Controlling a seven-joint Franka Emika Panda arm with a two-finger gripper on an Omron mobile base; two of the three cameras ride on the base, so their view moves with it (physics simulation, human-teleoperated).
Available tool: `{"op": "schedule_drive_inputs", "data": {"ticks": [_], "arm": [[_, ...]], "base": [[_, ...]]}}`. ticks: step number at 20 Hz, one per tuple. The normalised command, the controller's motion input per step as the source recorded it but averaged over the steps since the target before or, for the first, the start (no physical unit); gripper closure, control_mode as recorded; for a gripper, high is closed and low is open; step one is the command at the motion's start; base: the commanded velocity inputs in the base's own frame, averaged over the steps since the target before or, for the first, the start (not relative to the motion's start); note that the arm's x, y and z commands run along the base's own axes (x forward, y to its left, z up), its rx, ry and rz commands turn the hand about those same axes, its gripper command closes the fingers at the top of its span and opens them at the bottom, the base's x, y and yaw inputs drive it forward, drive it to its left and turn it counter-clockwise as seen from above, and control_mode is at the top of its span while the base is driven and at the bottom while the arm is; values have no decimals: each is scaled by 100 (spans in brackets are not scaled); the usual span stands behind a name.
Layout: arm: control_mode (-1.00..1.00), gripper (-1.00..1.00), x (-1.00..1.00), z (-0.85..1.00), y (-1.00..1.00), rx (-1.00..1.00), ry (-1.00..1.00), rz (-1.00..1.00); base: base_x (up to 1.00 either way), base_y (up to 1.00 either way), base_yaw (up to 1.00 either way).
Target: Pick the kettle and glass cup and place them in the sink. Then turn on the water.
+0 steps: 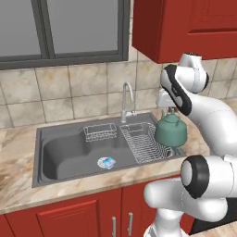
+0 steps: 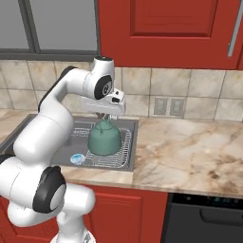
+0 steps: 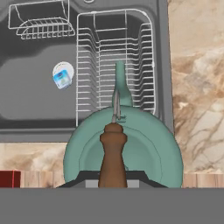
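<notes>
Gripping one kettle by its handle, the end effector hangs above one sink.

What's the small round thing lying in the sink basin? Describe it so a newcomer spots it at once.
Start at the dark grey sink set in the marble counter below the window. On its bare floor, left of the wire dish rack and in front of the small wire basket, lies a small blue-white round object. It is the one flat, pale thing there, far smaller than the teal kettle above the rack.
</notes>
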Motion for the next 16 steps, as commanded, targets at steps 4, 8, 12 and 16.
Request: {"op": "schedule_drive_inputs", "data": {"ticks": [4, 8, 12, 16], "arm": [[100, 100, 0, 0, 0, 0, 0, 0], [100, 100, 0, 0, 0, 0, 0, 0], [100, 100, 0, 0, 0, 0, 0, 0], [100, 100, 0, 0, 0, 0, 0, 0]], "base": [[25, 0, 0], [22, 0, 0], [35, 0, 0], [37, 0, 0]]}}
